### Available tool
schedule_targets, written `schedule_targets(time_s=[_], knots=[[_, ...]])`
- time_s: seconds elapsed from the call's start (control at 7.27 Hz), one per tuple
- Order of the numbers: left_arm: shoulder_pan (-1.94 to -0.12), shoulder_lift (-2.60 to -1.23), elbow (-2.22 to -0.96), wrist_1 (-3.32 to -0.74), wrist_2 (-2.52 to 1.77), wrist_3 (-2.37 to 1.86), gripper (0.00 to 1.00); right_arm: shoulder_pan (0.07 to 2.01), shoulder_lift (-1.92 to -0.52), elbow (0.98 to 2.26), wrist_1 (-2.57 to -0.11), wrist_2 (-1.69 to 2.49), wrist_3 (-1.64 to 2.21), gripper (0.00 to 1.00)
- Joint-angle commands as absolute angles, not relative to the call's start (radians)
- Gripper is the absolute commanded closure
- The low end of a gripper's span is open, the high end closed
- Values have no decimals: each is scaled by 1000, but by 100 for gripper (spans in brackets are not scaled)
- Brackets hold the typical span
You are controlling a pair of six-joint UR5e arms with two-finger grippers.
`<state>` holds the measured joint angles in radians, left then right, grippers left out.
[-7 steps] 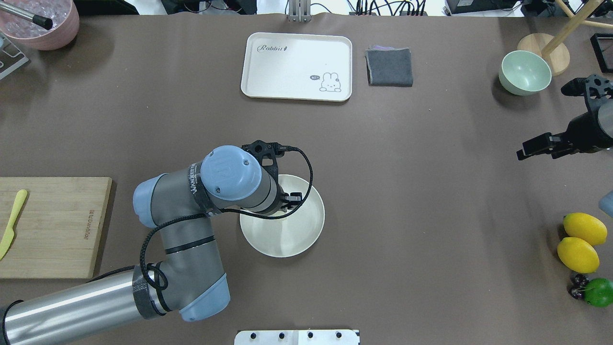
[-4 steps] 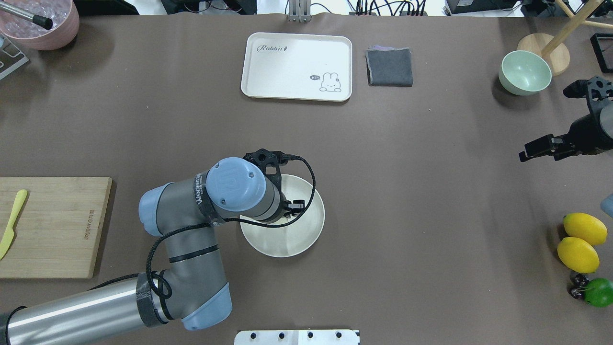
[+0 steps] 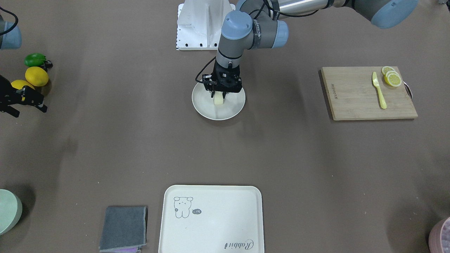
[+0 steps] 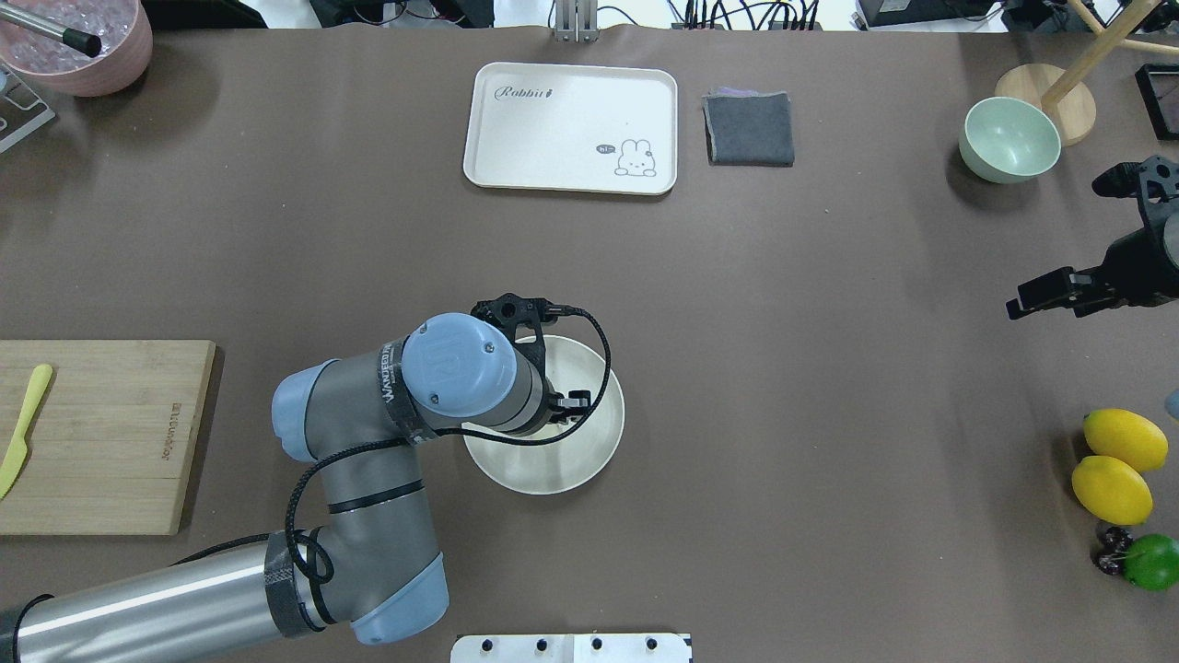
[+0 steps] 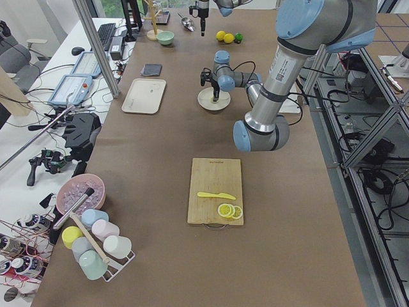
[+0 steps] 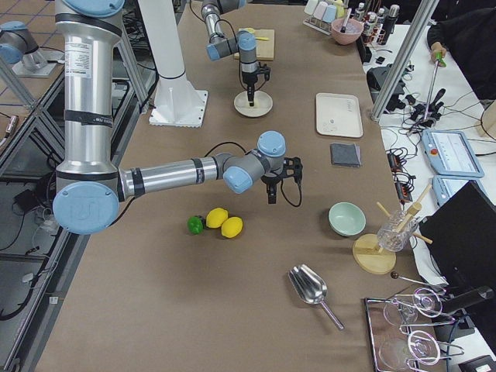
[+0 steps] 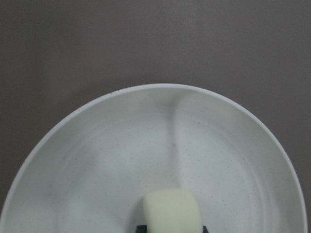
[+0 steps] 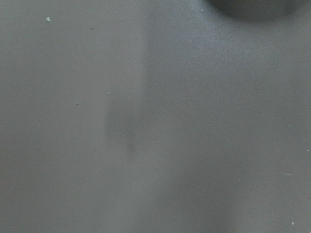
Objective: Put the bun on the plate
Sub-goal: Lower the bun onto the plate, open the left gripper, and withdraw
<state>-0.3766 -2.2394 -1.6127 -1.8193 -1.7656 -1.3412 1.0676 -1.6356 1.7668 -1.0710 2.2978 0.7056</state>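
The plate [image 3: 232, 108] is a round off-white dish near the robot's base, also seen in the overhead view as the plate [image 4: 553, 470]. My left gripper [image 3: 218, 95] points straight down over it, opening around the bun [image 3: 218, 100], a pale cream stub. In the left wrist view the bun [image 7: 172, 211] sits between dark fingers low over the plate [image 7: 146, 160]. I cannot tell whether the bun touches it. From overhead the wrist hides the bun. My right gripper [image 4: 1033, 304] hovers open and holds nothing at the table's right edge.
A wooden cutting board [image 3: 355, 95] carries a yellow knife [image 3: 379, 90] and lemon slices [image 3: 392, 78]. A rabbit-print tray [image 4: 571, 129] and a grey cloth [image 4: 750, 129] lie at the far side. A green bowl [image 4: 1009, 140] and two lemons [image 4: 1116, 465] are on the right.
My left arm has shifted slightly toward the robot and lowered over the plate. The right gripper has drawn back toward the right edge.
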Motion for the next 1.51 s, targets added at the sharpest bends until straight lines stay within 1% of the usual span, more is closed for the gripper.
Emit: schedule_targets(time_s=[0.0,0.14,0.28,0.41,0.55,0.69,0.83,0.96,1.24,1.38], knots=[[-377,-2240,-1623,-1819,-1749,-1342,19,1068,-1637,1767,-1072,2299,706,0],[-380,-2238,-1643,-1818,-1705,-1342,3,1074,-1637,1770,-1071,2301,706,0],[-424,-2227,-1663,-1810,-1707,-1332,2,1083,-1635,1773,-1072,2301,703,0],[-487,-2186,-1693,-1790,-1748,-1290,2,1092,-1632,1767,-1075,2306,692,0],[-567,-2112,-1754,-1758,-1805,-1163,2,1123,-1634,1760,-1083,2315,631,0],[-686,-2021,-1817,-1726,-1913,-993,2,1170,-1647,1737,-1085,2333,562,0],[-816,-1926,-1836,-1723,-2074,-847,3,1211,-1664,1700,-1085,2350,470,0],[-947,-1811,-1850,-1726,-2220,-722,2,1253,-1683,1668,-1085,2355,395,0],[-1143,-1618,-1836,-1724,-2261,-300,2,1331,-1681,1594,-1085,2381,260,0],[-1228,-1571,-1804,-1723,-2263,-143,2,1354,-1681,1583,-1086,2388,238,0]])
